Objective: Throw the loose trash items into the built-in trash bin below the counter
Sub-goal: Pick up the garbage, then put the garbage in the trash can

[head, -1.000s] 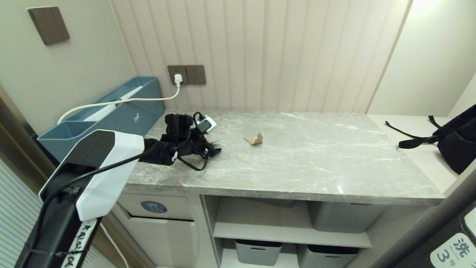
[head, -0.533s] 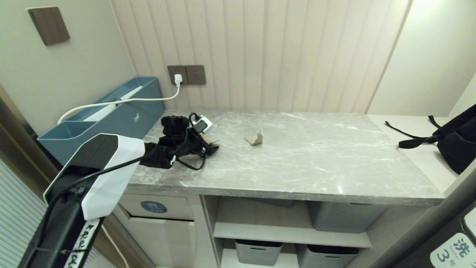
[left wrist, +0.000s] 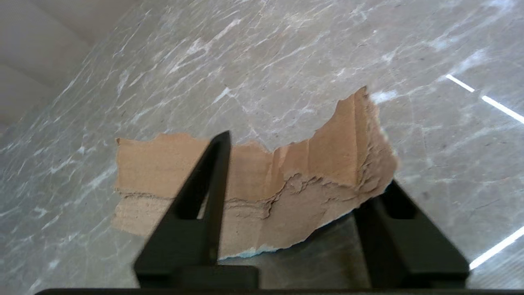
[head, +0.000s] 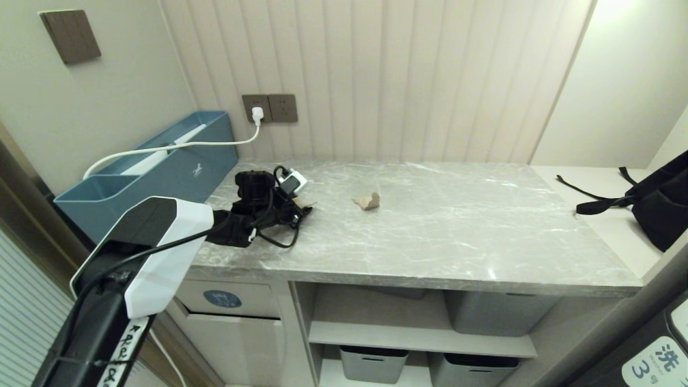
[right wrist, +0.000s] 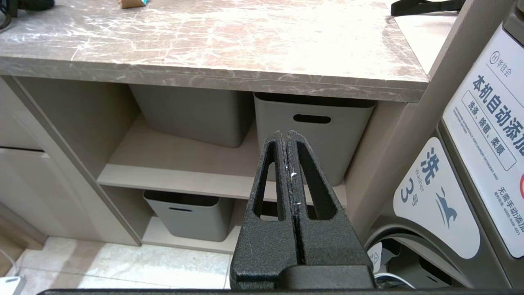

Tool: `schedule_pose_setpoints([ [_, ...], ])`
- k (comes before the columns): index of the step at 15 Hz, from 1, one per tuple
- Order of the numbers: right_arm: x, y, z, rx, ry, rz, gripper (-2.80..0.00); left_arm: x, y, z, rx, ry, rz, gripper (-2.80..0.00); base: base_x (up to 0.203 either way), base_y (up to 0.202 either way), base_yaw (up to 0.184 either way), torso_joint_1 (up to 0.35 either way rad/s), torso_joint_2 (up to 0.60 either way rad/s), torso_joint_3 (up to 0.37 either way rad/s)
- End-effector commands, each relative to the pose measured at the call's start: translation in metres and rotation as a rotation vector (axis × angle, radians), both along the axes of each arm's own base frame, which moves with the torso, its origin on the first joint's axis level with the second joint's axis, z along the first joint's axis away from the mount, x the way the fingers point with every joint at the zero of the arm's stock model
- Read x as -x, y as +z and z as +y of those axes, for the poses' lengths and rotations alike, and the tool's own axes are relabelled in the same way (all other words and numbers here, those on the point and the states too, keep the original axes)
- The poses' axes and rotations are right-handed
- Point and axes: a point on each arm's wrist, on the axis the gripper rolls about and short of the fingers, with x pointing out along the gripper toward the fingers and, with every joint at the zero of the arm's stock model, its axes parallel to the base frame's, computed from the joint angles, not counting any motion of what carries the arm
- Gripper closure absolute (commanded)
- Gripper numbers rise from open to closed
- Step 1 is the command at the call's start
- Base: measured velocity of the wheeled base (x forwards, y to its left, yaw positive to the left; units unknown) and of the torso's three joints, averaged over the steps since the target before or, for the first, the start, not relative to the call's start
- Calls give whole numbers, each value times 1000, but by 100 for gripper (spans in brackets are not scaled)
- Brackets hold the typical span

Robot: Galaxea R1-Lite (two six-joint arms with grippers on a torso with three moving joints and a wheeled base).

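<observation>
On the grey marble counter [head: 457,231], near its left end, my left gripper [head: 305,209] has its jaws drawn in on a torn tan cardboard piece [left wrist: 286,192]. One finger [left wrist: 204,196] crosses in front of the piece and the other presses its far edge. A second small tan scrap [head: 367,201] lies loose further right on the slab. The trash bin flap with its blue oval sticker [head: 222,299] is below the counter's left end. My right gripper [right wrist: 286,135] hangs shut and idle in front of the shelves.
A blue organiser tray [head: 161,161] and a white plugged-in cable [head: 257,114] stand at the back left, with a small white camera mounted on the left wrist. A black strapped bag [head: 661,204] lies at the far right. Grey boxes [head: 373,363] fill the shelves, and a washer [right wrist: 470,176] stands to the right.
The left gripper's jaws have drawn in onto the cardboard piece, and the hand has shifted slightly left and back over the counter. The other scrap has not moved.
</observation>
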Motion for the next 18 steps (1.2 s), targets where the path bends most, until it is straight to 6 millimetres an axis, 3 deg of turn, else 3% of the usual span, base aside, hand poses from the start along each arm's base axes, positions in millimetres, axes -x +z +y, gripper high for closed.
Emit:
schedule_pose_setpoints([
  [1,0,0,0,0,1,-2,0,0,-1,-2,-1,-5,0,0,0,0,0,0,0,0],
  [7,0,0,0,0,1,-2,0,2,1,-5,6,-22,2,0,0,0,0,0,0,0],
  [10,0,0,0,0,1,-2,0,5,16,-6,15,-27,-17,0,0,0,0,0,0,0],
  [15,0,0,0,0,1,-2,0,39,75,3,50,-33,5,0,0,0,0,0,0,0],
  [18,0,0,0,0,1,-2,0,86,124,14,97,-25,32,0,0,0,0,0,0,0],
])
